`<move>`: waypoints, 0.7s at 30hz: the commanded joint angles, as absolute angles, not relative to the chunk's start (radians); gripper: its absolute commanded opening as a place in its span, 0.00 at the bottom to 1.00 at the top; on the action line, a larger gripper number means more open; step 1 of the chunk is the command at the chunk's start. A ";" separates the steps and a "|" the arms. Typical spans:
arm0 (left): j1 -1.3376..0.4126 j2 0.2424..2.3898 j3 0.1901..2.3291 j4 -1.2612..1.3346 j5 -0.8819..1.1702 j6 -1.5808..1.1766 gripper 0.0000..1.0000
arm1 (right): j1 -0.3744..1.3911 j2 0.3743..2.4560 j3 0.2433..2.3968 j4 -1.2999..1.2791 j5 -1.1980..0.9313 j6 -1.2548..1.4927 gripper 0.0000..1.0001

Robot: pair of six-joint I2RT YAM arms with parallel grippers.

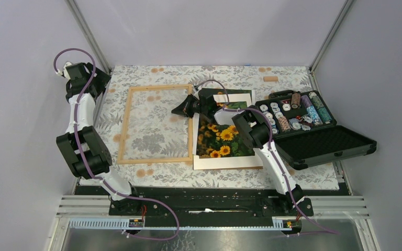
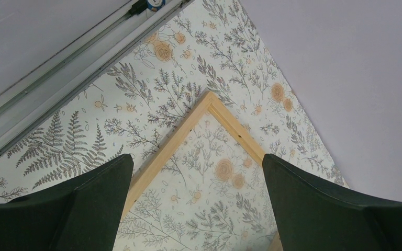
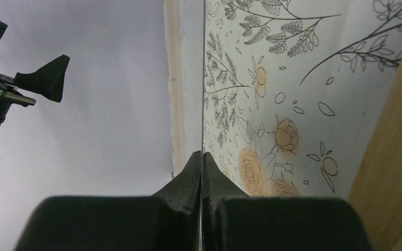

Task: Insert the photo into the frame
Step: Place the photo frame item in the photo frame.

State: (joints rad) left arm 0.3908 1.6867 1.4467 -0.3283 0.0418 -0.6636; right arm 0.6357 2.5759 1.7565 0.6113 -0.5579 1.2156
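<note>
The photo (image 1: 221, 140), sunflowers on dark green, lies flat on a white board right of centre. The frame (image 1: 127, 125), thin light wood, lies flat to its left; one corner shows in the left wrist view (image 2: 209, 102) and one bar in the right wrist view (image 3: 398, 136). My right gripper (image 1: 178, 110) is at the frame's right side, shut (image 3: 203, 155) on a thin clear pane (image 3: 204, 78) seen edge-on. My left gripper (image 1: 95, 79) hovers to the left of the frame's far left corner, open and empty (image 2: 196, 162).
A white mat over a dark board (image 1: 235, 98) lies behind the photo. An open black case (image 1: 335, 144) with poker chips stands at the right. A small wooden block (image 1: 270, 79) lies at the back. Walls close in both sides.
</note>
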 commanded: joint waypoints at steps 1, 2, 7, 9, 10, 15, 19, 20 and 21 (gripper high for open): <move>0.388 1.694 1.470 -0.295 0.051 -0.670 0.99 | 0.627 2.471 1.774 0.602 -0.525 1.161 0.00; 0.388 1.694 1.470 -0.296 0.051 -0.670 0.99 | 0.627 2.468 1.772 0.598 -0.521 1.155 0.00; 0.388 1.699 1.470 -0.296 0.056 -0.673 0.99 | 0.622 2.460 1.772 0.586 -0.515 1.143 0.00; 0.386 1.701 1.470 -0.296 0.056 -0.673 0.99 | 0.623 2.460 1.782 0.575 -0.514 1.136 0.00; 0.386 1.702 1.470 -0.295 0.057 -0.674 0.99 | 0.622 2.461 1.784 0.574 -0.514 1.136 0.00; 0.384 1.710 1.470 -0.296 0.061 -0.675 0.99 | 0.621 2.472 1.783 0.580 -0.525 1.147 0.00; 0.384 1.710 1.470 -0.295 0.061 -0.675 0.99 | 0.621 2.435 1.747 0.577 -0.510 1.125 0.00; 0.384 1.710 1.470 -0.296 0.061 -0.676 0.99 | 0.620 2.429 1.743 0.577 -0.510 1.122 0.00; 0.384 1.711 1.470 -0.295 0.061 -0.675 0.99 | 0.620 2.425 1.741 0.577 -0.508 1.118 0.00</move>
State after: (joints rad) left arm 0.3862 1.7123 1.4467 -0.3283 0.0498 -0.6666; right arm 0.6308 2.5366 1.7477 0.5541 -0.5304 1.1561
